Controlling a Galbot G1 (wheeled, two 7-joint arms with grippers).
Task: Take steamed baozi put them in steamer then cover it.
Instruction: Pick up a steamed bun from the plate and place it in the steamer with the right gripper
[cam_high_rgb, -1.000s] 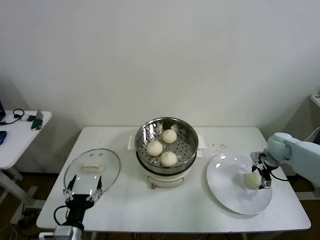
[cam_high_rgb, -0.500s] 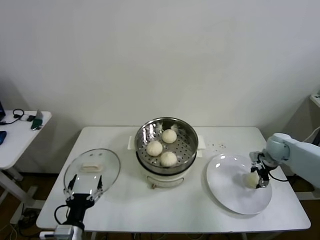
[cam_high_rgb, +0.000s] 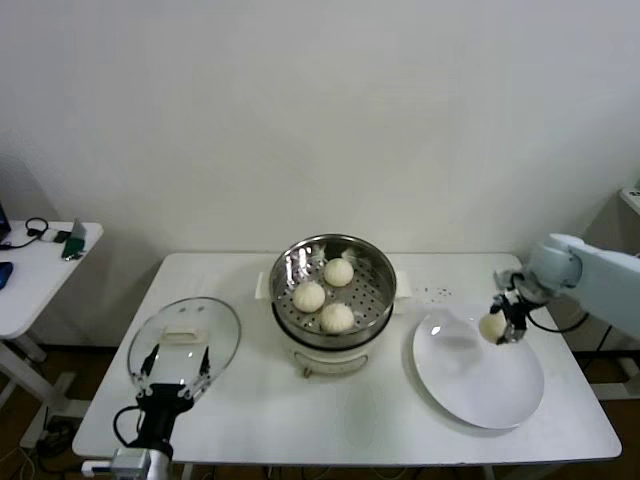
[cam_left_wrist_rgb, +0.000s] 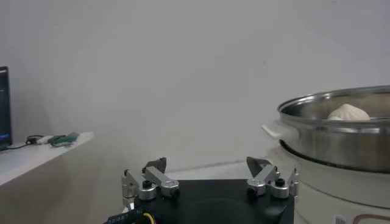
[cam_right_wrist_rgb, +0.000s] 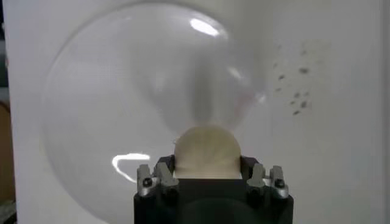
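The steel steamer (cam_high_rgb: 335, 262) stands at the table's middle with three cream-white baozi (cam_high_rgb: 337, 317) on its perforated tray. It shows in the left wrist view (cam_left_wrist_rgb: 335, 131) with one bun (cam_left_wrist_rgb: 348, 112) inside. My right gripper (cam_high_rgb: 503, 323) is shut on the fourth baozi (cam_high_rgb: 492, 325) and holds it in the air above the white plate (cam_high_rgb: 478, 385). In the right wrist view the bun (cam_right_wrist_rgb: 206, 152) sits between the jaws over the plate (cam_right_wrist_rgb: 122, 109). The glass cover (cam_high_rgb: 184, 338) lies flat at the table's left. My left gripper (cam_high_rgb: 172, 375) is open at the table's front left.
A small side table (cam_high_rgb: 30, 270) with cables and gadgets stands at the far left. Dark specks (cam_high_rgb: 436, 292) dot the tabletop behind the plate. The table's front edge (cam_high_rgb: 350, 455) runs below the steamer.
My right gripper has lifted the baozi off the plate and carried it up and slightly toward the steamer. The left gripper has stayed in place.
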